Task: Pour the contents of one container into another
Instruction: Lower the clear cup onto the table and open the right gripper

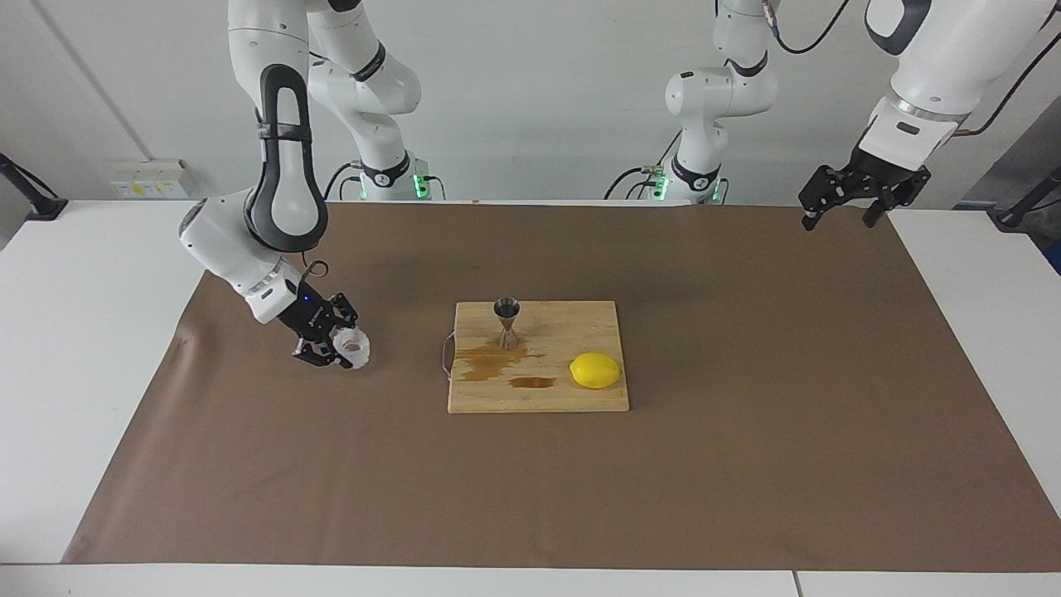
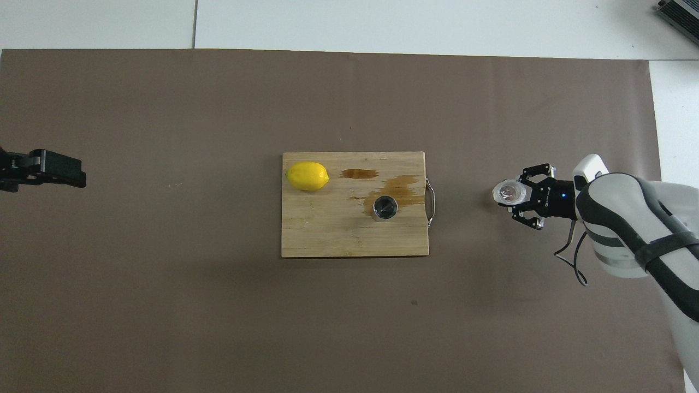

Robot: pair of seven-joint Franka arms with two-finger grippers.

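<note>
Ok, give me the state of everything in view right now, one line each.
glass cup: held low over the brown mat, apart from the board.
right gripper: shut on the glass cup.
left gripper: open, waiting, holds nothing.
jigger: upright on the board.
cutting board: flat, brown spill patches beside the jigger.
lemon: on the board.
</note>
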